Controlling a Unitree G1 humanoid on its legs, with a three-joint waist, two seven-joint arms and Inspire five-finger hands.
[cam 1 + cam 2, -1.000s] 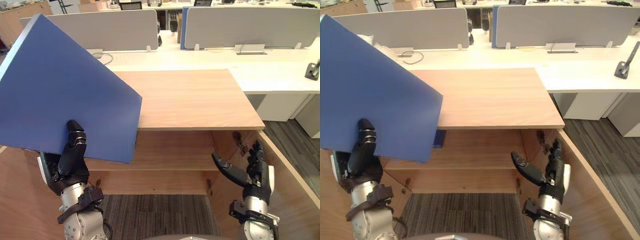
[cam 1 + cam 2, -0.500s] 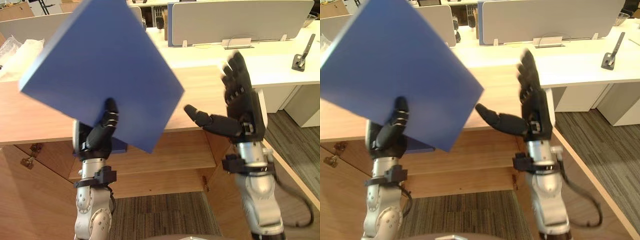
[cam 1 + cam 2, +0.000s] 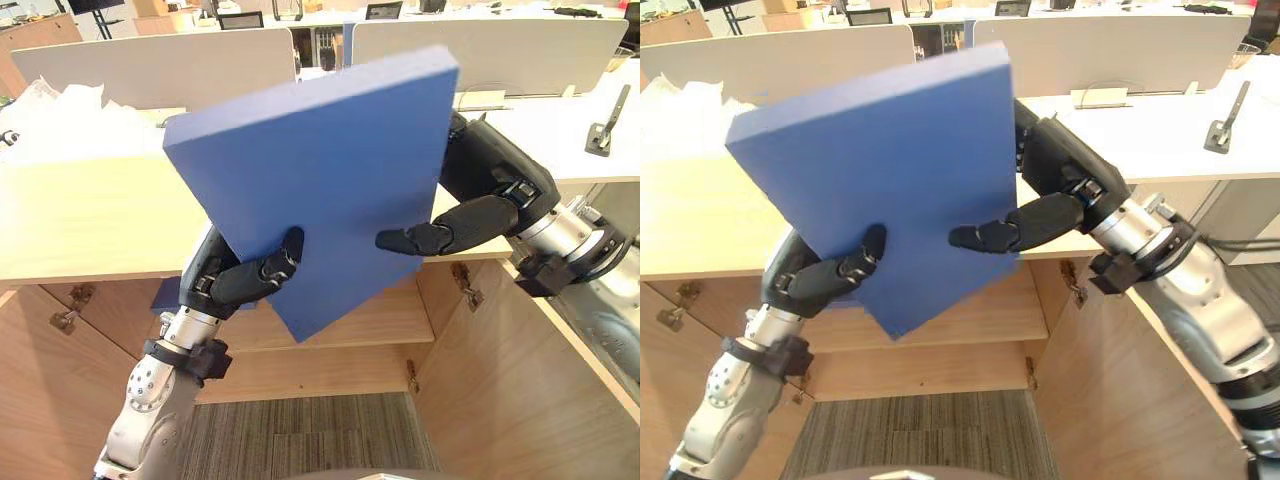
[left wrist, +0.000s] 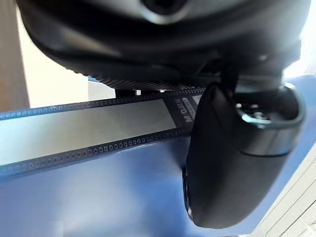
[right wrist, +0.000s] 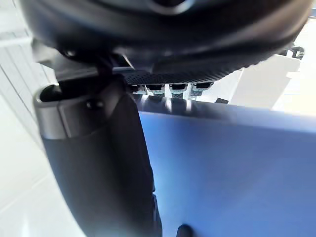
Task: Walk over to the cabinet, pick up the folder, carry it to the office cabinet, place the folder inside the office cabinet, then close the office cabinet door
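Pinching folder (image 3: 320, 190) before open cabinet (image 3: 90, 220): left hand (image 3: 228, 282), right hand (image 3: 485, 190).

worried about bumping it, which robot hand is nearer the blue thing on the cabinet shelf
Left. The left robot hand grips the folder just above the blue thing; the right robot hand is across the folder.

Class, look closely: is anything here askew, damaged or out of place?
The folder is askew: it hangs tilted, one corner down, pinched between the left robot hand and right robot hand in front of the open cabinet. Nothing looks damaged or spilled.
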